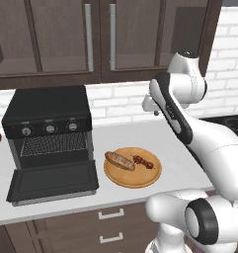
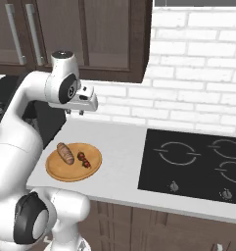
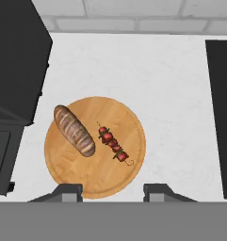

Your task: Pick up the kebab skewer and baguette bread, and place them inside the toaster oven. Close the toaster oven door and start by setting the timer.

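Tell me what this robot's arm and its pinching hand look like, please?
The arm is made of rounded, glossy white shells with dark grey bands and round caps at the joints. No cables show. The gripper is a small white block with two short dark finger tips, blunt and squared.

long golden-brown baguette loaf (image 3: 75,131): paler crust slashes
thin kebab skewer (image 3: 113,144): dark red chunks, green bits
round wooden plate (image 3: 129,169): light tan grain
boxy black toaster oven (image 1: 46,118): silver-ringed knobs
stone counter (image 3: 171,108): pale grey, faintly mottled
brick wall (image 2: 198,93): white
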